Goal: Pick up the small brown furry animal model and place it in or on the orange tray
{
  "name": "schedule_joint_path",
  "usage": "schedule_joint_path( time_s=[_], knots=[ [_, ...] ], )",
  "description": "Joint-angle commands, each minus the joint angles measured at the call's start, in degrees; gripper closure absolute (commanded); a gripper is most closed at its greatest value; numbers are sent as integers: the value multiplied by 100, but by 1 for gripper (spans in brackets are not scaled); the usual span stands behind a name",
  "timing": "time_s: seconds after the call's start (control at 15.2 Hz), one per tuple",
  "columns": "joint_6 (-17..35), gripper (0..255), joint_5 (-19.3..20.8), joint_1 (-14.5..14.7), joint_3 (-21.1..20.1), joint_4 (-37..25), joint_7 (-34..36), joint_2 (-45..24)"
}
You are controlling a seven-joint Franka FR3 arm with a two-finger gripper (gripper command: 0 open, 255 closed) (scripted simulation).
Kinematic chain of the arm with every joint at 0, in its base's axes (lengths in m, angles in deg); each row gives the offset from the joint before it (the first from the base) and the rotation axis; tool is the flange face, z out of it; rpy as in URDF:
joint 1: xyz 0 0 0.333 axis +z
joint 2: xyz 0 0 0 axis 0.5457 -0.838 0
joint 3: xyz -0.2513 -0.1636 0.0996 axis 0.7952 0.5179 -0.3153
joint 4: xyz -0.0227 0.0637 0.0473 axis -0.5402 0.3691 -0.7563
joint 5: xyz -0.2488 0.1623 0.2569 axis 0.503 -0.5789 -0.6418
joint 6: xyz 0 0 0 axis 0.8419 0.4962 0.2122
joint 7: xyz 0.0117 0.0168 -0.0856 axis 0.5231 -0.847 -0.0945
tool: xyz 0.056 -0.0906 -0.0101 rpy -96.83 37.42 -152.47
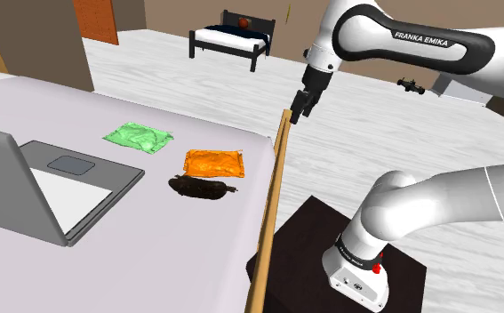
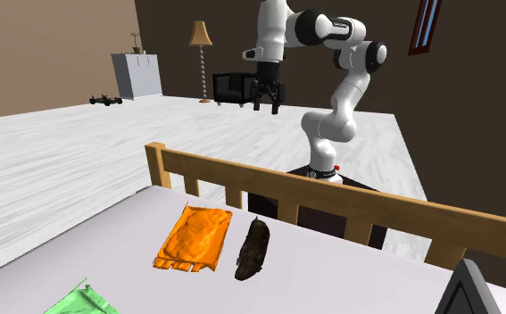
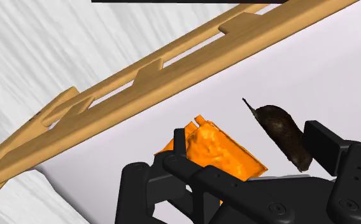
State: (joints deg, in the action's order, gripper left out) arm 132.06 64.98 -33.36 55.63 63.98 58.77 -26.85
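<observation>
Gripper (image 1: 299,105), shoulder view: black fingers apart and holding nothing, raised in the air on the stand's (image 1: 330,244) side of the wooden rail (image 1: 275,209) that edges the white surface (image 1: 152,258). On that surface the brown furry animal model (image 1: 201,187) lies flat just beside the orange tray (image 1: 214,163), on the tray's side nearer the camera. A green tray (image 1: 139,138) and an open laptop (image 1: 36,187) lie further toward this view's left. Judged stage: approach only, with grasp, lift, transfer and release all left to do.

Second exterior view: the gripper (image 2: 269,98) faces the camera across the surface, its two fingers plainly separated, well apart from the animal model (image 2: 254,250) and higher than the rail (image 2: 331,192). A narrow strip of white shows between animal model and orange tray (image 2: 194,236), which the shoulder view leaves uncertain.

Wrist view: the gripper (image 3: 249,191) looks down past the rail (image 3: 141,83) at the orange tray (image 3: 220,153) and the animal model (image 3: 284,130). The thin tail points toward the rail, clearer here than in either exterior view; those views, in turn, give the gripper's height above the surface
</observation>
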Motion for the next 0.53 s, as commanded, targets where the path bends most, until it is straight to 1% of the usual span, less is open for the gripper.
schedule_joint_path(
  time_s=[0.0,0.46],
  knots=[
    [0,0,0,0,0,0,0,0],
    [1063,0,-35,352,-335,100,-127,-1102]
  ],
)
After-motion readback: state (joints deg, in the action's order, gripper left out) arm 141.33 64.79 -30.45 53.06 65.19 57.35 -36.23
